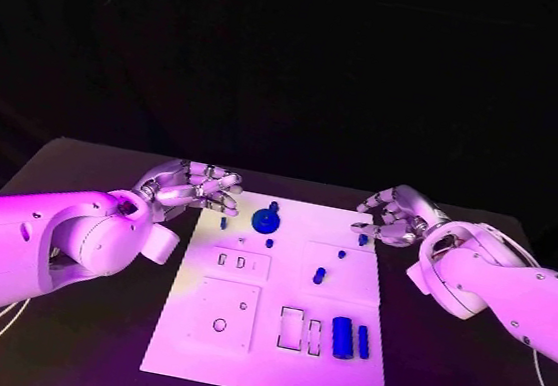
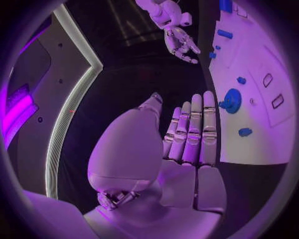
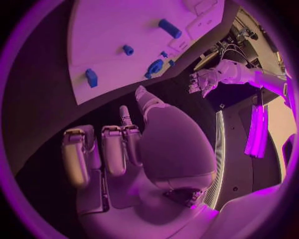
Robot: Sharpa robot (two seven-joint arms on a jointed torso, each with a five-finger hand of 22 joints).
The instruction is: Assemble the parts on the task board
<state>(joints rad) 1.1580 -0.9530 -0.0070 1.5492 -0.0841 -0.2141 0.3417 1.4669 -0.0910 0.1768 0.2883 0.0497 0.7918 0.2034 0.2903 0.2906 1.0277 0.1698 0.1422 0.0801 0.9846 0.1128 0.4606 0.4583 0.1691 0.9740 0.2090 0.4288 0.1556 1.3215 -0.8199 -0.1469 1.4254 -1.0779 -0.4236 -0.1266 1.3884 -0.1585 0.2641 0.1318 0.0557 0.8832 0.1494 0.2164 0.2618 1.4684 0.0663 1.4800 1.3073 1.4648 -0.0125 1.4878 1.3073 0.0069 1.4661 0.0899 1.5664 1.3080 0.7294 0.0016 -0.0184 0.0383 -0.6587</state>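
The white task board (image 1: 273,354) lies flat in the middle of the black counter (image 1: 93,170), its long side running away from the robot. Both hands hover at the far end of the board, one off each far corner. The left hand (image 1: 197,186) sits just beside the far left corner, over the counter; its fingers lie straight and side by side in the left wrist view (image 2: 190,132), and it holds nothing. The right hand (image 1: 395,217) sits at the far right corner, fingers curled loosely inward with gaps between them, and holds nothing. On the board, a round blue disc with a knob (image 1: 266,219) stands near the far left end, close to the left hand. Several small blue pegs (image 1: 319,275) are scattered across the far half, apart from one another. At the near right, a fat blue cylinder (image 1: 342,337) and a thin blue rod (image 1: 362,342) lie side by side, next to rectangular slots (image 1: 292,327).
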